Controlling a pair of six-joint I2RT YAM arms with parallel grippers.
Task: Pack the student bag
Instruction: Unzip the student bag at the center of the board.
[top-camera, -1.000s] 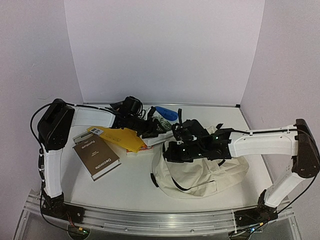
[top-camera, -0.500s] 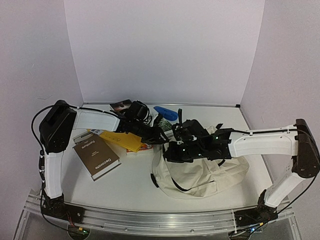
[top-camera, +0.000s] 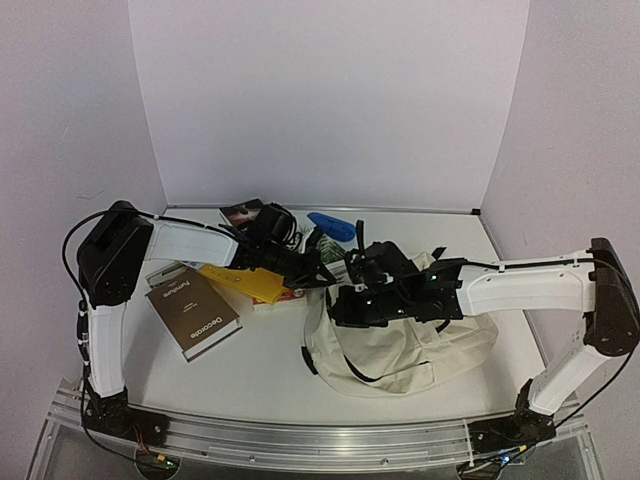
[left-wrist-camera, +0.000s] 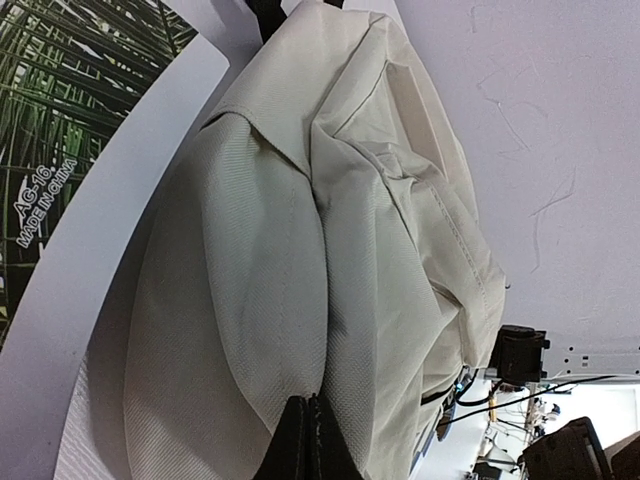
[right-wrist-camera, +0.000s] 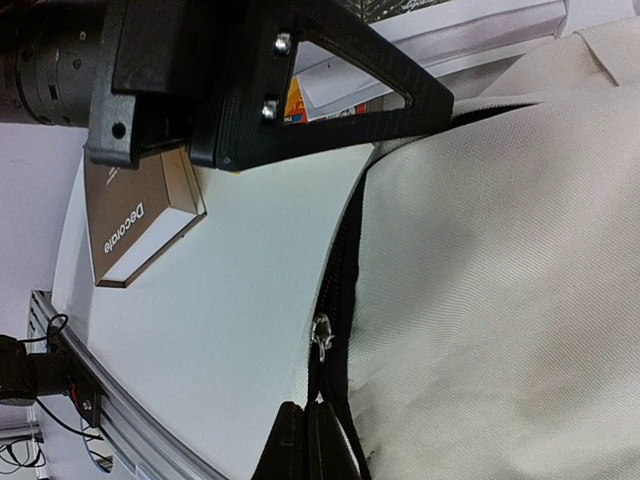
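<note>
The student bag (top-camera: 410, 345), a cream backpack with black straps, lies at the centre right of the table. My left gripper (top-camera: 328, 274) is at the bag's upper left edge. In the left wrist view its gripper (left-wrist-camera: 308, 432) is shut, pinching a fold of the cream fabric (left-wrist-camera: 260, 250). My right gripper (top-camera: 334, 304) is just below it, on the bag's left side. Seen from the right wrist, this gripper (right-wrist-camera: 308, 432) is shut on the black zipper line, with the metal zipper slider (right-wrist-camera: 322, 336) just past the tips. The left gripper (right-wrist-camera: 445, 104) also shows there, touching the bag's edge.
A brown book titled "Decorate" (top-camera: 192, 310) lies at the left, with a yellow packet (top-camera: 245, 281) beside it. Beside the bag's upper left edge lies a book with palm leaves (left-wrist-camera: 70, 110). A blue object (top-camera: 334, 226) and a dark booklet (top-camera: 240, 212) lie near the back wall.
My left gripper has moved right from the yellow packet to the bag's edge and closed on the fabric. The right arm and the bag have barely moved.
</note>
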